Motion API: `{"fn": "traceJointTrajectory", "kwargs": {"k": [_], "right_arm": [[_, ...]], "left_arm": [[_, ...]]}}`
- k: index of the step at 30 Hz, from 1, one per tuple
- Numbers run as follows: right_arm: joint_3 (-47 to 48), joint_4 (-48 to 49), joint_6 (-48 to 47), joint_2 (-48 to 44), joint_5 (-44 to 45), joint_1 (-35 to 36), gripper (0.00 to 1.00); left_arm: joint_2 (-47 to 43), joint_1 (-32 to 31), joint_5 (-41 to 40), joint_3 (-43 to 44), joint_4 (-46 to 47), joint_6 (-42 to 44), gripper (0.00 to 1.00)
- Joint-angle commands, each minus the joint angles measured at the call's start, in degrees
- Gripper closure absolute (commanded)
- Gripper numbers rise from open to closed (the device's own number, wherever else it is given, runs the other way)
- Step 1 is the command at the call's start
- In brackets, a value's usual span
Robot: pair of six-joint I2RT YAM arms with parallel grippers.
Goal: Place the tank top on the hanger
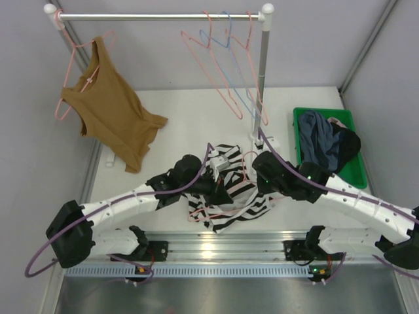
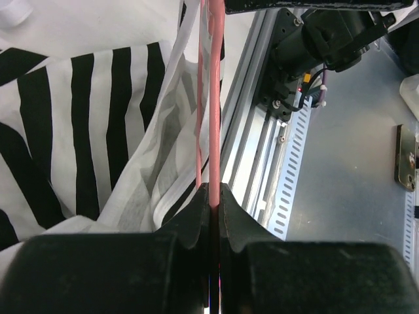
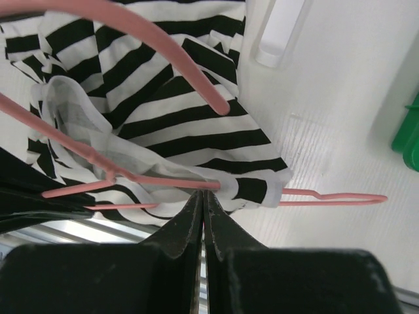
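Nearest the lens, the metal mounting strip (image 1: 216,250) carrying both arm bases is seen along the table's front edge. At far L, a brown top (image 1: 111,114) is hung on a pink hanger from the clothes rail (image 1: 157,16), its hem resting on the table (image 1: 196,111).

At centre, the tank top (image 1: 243,208), black-and-white striped, is shown crumpled on the table betw. the two arms, with the hanger (image 1: 216,210) lying partly in its folds. The left claw (image 1: 221,191) is reached in from the L side; in the wrist view it (image 2: 211,193) is pressed together on the hanger's (image 2: 216,98) pink wire, striped cloth (image 2: 98,131) bunched beside it. Spare hangers (image 1: 229,72), pink and one blue, are hung at the rail's R end, above and behind.

The right claw (image 1: 254,175) is brought in from the R. In its wrist view it (image 3: 203,196) is closed, pinching the tank top's (image 3: 190,124) white hem just where the hanger wire (image 3: 334,198) passes through; the wire's hook end (image 3: 177,59) is curved over the stripes. At far R, a green bin (image 1: 353,173) is filled w/ dark garments (image 1: 324,140).
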Motion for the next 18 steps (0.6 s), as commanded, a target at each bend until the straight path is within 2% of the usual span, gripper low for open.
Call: {"fn": "traceJointTrajectory", "kwargs": {"k": [1, 4, 8, 11, 13, 14, 18], "right_arm": [[4.0, -1.2, -0.7, -1.9, 3.1, 0.9, 1.00], [3.9, -1.5, -0.7, -2.7, 3.8, 0.9, 0.99], [3.2, -1.1, -1.2, -4.0, 4.5, 0.9, 0.93], [0.3, 4.2, -3.4, -8.3, 2.2, 1.0, 0.75], [-2.0, 9.0, -4.7, -10.0, 1.0, 1.0, 0.69], [-2.5, 10.3, -6.2, -10.4, 0.0, 1.0, 0.63], [-3.7, 14.5, -8.1, -8.4, -1.8, 2.0, 0.56]], "left_arm": [[1.7, -0.2, 3.5, 0.0, 10.9, -0.9, 1.00], [3.2, -0.2, 4.3, -0.1, 13.4, -1.5, 1.00], [5.2, -0.3, 5.0, -0.8, 16.6, -2.8, 1.00], [6.6, -0.2, 5.4, -1.1, 18.5, -3.5, 1.00], [7.4, -0.2, 5.5, -0.9, 19.1, -3.7, 1.00], [7.8, -0.2, 5.6, -0.8, 19.2, -3.8, 1.00], [8.5, -0.2, 5.9, -0.4, 19.3, -3.9, 1.00]]}}
